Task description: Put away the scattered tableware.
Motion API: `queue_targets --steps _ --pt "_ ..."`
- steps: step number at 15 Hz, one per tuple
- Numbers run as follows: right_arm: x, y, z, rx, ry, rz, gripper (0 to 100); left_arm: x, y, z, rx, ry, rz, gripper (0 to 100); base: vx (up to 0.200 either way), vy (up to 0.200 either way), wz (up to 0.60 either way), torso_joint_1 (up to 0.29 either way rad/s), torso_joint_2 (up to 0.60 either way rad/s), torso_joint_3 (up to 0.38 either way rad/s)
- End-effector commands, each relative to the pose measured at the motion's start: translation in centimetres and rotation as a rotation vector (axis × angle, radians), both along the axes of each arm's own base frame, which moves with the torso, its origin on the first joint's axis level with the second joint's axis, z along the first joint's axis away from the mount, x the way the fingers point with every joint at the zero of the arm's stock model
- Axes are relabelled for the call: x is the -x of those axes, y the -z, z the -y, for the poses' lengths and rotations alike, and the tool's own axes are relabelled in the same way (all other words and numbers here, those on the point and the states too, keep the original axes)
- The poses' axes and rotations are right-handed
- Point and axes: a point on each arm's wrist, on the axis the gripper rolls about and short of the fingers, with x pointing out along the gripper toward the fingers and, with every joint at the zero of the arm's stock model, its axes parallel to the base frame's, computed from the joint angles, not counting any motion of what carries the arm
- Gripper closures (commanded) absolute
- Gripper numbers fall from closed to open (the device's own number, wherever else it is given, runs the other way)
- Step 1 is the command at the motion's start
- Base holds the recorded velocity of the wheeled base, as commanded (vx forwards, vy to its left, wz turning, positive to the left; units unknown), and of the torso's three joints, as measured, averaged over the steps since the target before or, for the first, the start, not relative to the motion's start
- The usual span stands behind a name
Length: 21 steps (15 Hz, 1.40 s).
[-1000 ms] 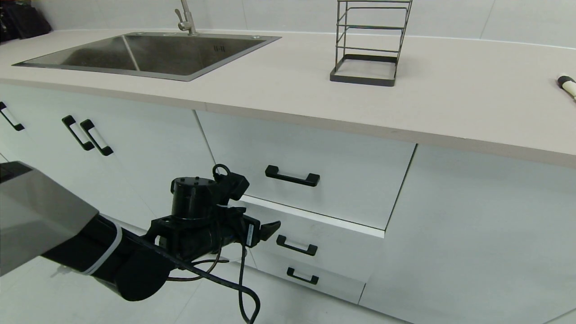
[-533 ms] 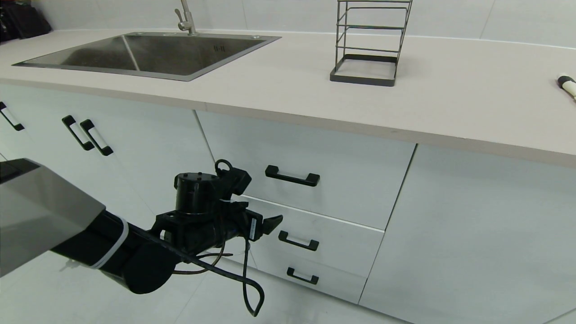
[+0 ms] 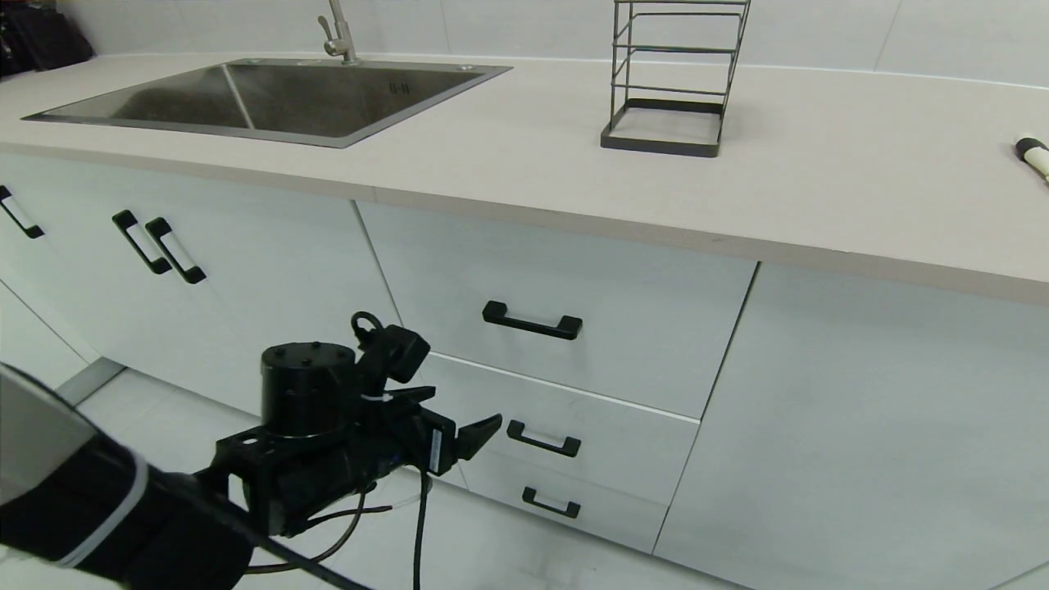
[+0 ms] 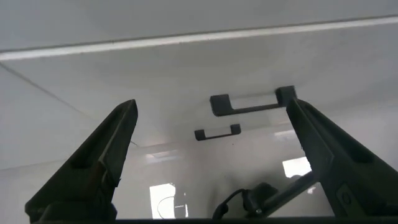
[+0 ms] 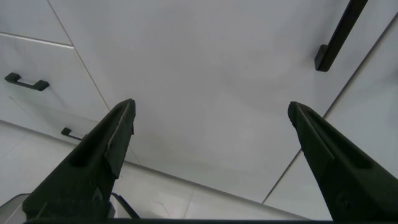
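Left gripper (image 3: 483, 428) spread open, I am hovering it just left of the level black bar handle (image 3: 543, 440) on the middle drawer (image 3: 623, 430); the black-and-white utensil (image 3: 1034, 156) is lying far right on the bench (image 3: 819, 188)

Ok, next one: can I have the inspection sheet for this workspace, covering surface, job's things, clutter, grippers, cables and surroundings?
Surface: beige countertop with a steel sink set in it.
Job's things: wire rack upright on the countertop; three drawers, fronts look shut; tableware: nothing seen.
Clutter: black-and-white object at the countertop's right edge, cut off, kind unclear.
Grippers: left gripper open, just short of the middle drawer handle; right gripper open, facing a white cabinet front.
Cables: black cable hanging loose below the left wrist.
Surroundings: cabinet doors beside the drawers; pale floor.
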Motion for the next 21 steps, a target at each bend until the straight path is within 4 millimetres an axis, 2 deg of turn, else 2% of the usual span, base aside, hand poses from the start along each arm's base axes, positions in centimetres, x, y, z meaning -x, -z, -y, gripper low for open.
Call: queue_targets --steps 1,3,4,5,8,10,12,15,18,19,21 --pt "0.0 0.0 0.0 0.0 0.0 -0.001 0 4.5 -4.0 -2.0 0.079 -0.009 0.113 0 0.0 0.0 0.0 0.0 0.0 0.0" --pt "0.0 0.0 0.0 0.0 0.0 -0.001 0 6.6 -4.9 -3.0 0.116 -0.018 0.141 0 0.0 0.0 0.0 0.0 0.0 0.0" --pt "0.0 0.0 0.0 0.0 0.0 -0.001 0 8.5 -4.9 -4.3 0.136 -0.041 0.147 0 0.0 0.0 0.0 0.0 0.0 0.0" --pt "0.0 0.0 0.0 0.0 0.0 -0.001 0 9.5 -5.0 -5.4 0.136 -0.074 0.165 0 0.0 0.0 0.0 0.0 0.0 0.0" --pt "0.0 0.0 0.0 0.006 -0.001 -0.003 0 14.1 -4.3 -8.8 0.096 -0.173 0.242 0 0.0 0.0 0.0 0.0 0.0 0.0" --pt "0.0 0.0 0.0 0.011 -0.004 -0.003 0 17.4 -3.8 -10.3 0.064 -0.215 0.317 0 0.0 0.0 0.0 0.0 0.0 0.0" --pt "0.0 0.0 0.0 0.009 -0.004 -0.003 0 20.2 -4.0 -11.0 0.06 -0.238 0.407 0 0.0 0.0 0.0 0.0 0.0 0.0" --pt "0.0 0.0 0.0 0.012 -0.006 -0.003 0 24.2 -2.5 -11.7 0.063 -0.273 0.449 0 0.0 0.0 -0.4 0.002 0.0 0.002" --pt "0.0 0.0 0.0 0.02 -0.021 -0.003 0 26.3 -0.8 -11.9 0.059 -0.275 0.421 0 0.0 0.0 -0.6 -0.001 0.0 0.004" --pt "0.0 0.0 0.0 0.017 -0.02 -0.003 0 27.2 0.8 -12.0 0.052 -0.275 0.388 0 0.0 0.0 -0.6 0.002 0.0 -0.002" --pt "0.0 0.0 0.0 0.015 -0.02 -0.003 0 27.6 2.0 -12.0 0.044 -0.303 0.333 0 0.0 0.0 -0.6 0.0 0.0 0.002"
